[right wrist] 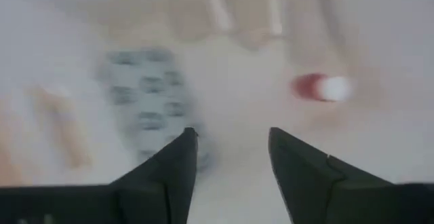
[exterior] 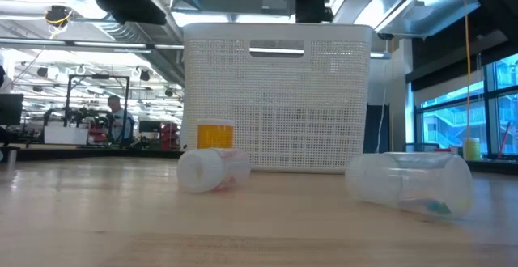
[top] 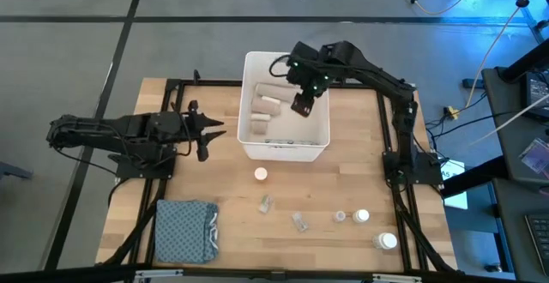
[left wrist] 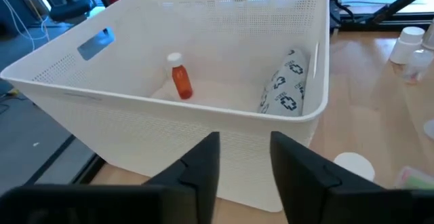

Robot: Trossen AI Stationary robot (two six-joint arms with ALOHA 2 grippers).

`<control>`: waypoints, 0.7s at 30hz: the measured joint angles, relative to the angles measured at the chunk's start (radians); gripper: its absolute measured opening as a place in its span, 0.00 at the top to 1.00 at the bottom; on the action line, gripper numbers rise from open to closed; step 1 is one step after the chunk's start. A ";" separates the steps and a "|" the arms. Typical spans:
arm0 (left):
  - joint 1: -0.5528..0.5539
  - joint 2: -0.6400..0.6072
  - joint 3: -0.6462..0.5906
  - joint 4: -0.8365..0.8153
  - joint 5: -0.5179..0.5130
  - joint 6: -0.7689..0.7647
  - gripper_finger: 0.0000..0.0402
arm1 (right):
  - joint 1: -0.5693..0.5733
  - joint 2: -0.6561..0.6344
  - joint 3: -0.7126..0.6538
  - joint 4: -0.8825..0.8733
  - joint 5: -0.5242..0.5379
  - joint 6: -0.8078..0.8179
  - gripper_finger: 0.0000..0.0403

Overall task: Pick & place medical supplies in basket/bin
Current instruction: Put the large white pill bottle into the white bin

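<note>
White perforated plastic basket (top: pixel 285 148), tall-sided and round-cornered, at mid-bench toward far edge; inside, beige bandage rolls (top: pixel 265 105), grey dotted flat packet (left wrist: pixel 285 81), white-capped red bottle (left wrist: pixel 180 78). Right gripper (top: pixel 302 103) above basket interior, jaws spread, empty. Left gripper (top: pixel 212 135) just outside basket's left wall, jaws parted, empty. Clear vials (top: pixel 266 203) and white-capped bottles (top: pixel 361 217) along near edge.

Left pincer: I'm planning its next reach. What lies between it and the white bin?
Nothing: in the high view, bare table separates the left pincer from the white bin.
</note>
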 joint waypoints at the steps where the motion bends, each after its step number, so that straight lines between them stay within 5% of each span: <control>1: 0.000 0.000 0.000 0.000 0.000 0.000 0.67 | 0.018 -0.011 0.000 0.001 -0.054 0.032 0.55; 6: 0.000 0.000 0.000 0.004 0.000 0.000 0.60 | 0.150 -0.038 0.001 0.000 -0.187 0.159 0.51; 21: 0.000 0.000 0.000 0.007 0.002 -0.002 0.59 | 0.712 -0.043 -0.134 0.000 -0.040 0.768 0.19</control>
